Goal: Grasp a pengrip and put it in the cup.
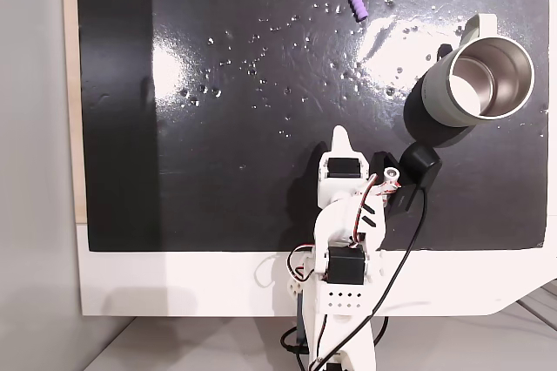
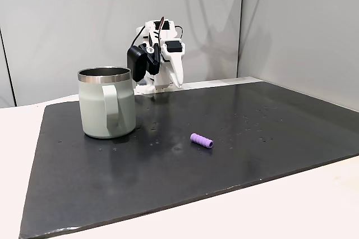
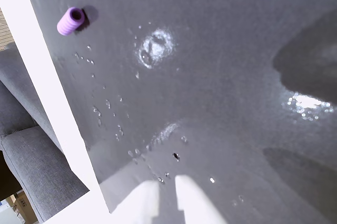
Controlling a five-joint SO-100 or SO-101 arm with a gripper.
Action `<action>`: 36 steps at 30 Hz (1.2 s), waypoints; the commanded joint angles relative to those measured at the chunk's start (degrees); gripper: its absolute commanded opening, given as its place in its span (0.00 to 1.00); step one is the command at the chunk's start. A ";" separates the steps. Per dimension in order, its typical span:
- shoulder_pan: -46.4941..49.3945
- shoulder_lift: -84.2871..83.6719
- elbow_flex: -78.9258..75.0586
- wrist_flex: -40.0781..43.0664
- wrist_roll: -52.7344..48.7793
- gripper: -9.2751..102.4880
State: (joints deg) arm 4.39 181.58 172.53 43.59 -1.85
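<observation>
1. Fixed view from above. White arm, folded low over the near edge of the dark mat (image 1: 218,171) on the white counter (image 1: 174,284). Its claw (image 1: 341,136) points up the picture across the mat, nothing between the fingers; they seem drawn together, though from this angle I cannot tell for sure. The pengrip (image 1: 357,3), lilac and ribbed, lies on its side near the mat's far edge, well apart from the claw and a little to its right. The cup (image 1: 477,82) stands upright at the right, steel interior showing, handle turned toward the far edge; apart from both pengrip and claw.

2. Fixed view from the side. The arm is crouched at the back of the mat (image 2: 252,115), the claw (image 2: 178,82) angled downward with its tip just above the surface. The cup (image 2: 106,104) stands in front and to the left, handle facing the camera. The pengrip (image 2: 201,140) lies flat to the right of the cup, well in front of the claw.

3. Wrist view. Two white fingertips (image 3: 192,203) enter from the bottom edge with only a narrow slit between them, clamped on nothing. The pengrip (image 3: 71,21) sits at upper left, its open end toward the camera, far from the claw (image 3: 167,195), close to the mat's border with the white counter (image 3: 47,92).
</observation>
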 commanded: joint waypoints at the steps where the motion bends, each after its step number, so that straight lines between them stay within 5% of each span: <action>1: -2.29 0.53 -0.35 -1.05 -2.55 0.08; 17: -2.37 -1.58 -7.21 -1.32 -2.81 0.08; 36: 2.72 -65.13 -64.07 -2.64 9.49 0.08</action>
State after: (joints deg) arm 6.15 122.26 118.74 39.73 5.19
